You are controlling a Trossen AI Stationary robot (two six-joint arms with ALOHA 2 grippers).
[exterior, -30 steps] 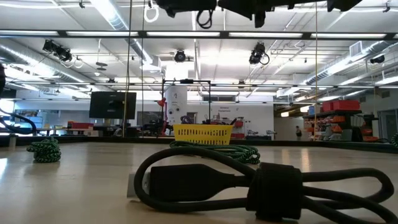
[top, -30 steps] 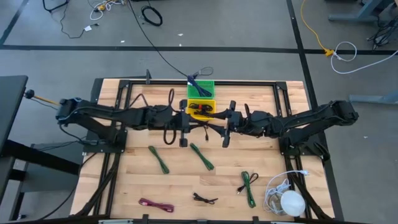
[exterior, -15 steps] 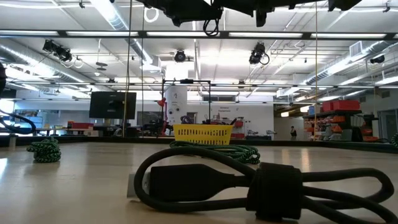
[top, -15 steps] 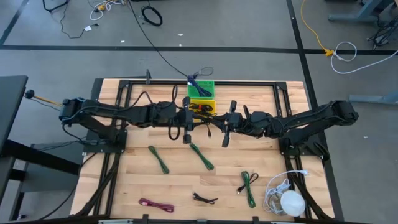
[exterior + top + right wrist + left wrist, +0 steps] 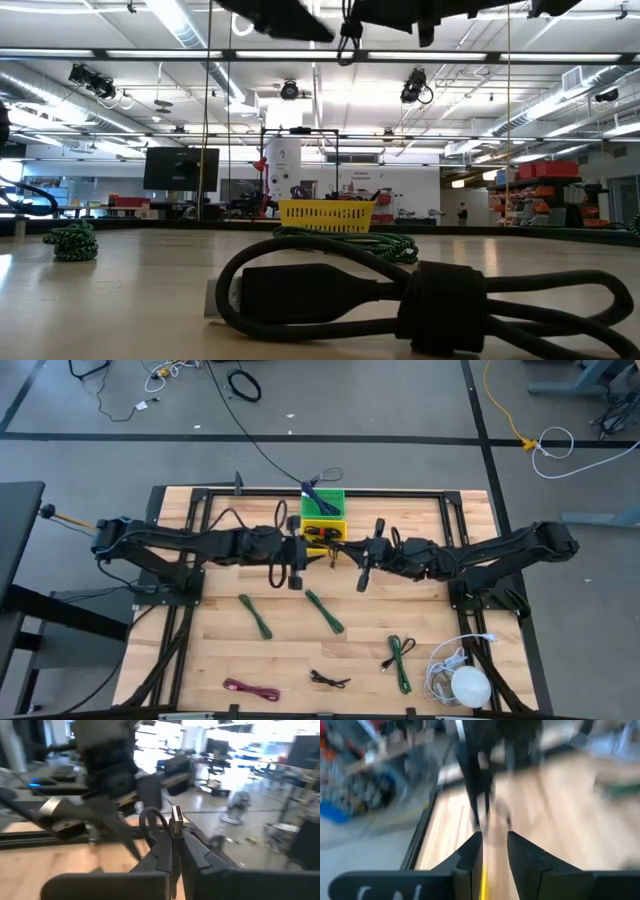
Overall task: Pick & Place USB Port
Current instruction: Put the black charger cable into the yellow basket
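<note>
Overhead, right pincer (image 5: 172, 851) pinches USB cable (image 5: 176, 820) midair.

From overhead I get even, soft light on the wooden table (image 5: 250, 650), with only faint shadows under the arms. At table height the ceiling strip lights (image 5: 190, 25) glare bright, and the coiled black cable (image 5: 420, 290) up close sits dark and a little soft. My left wrist view is heavily smeared with motion blur, and the right wrist view is blurred too, with washed-out brightness in the room behind.
</note>
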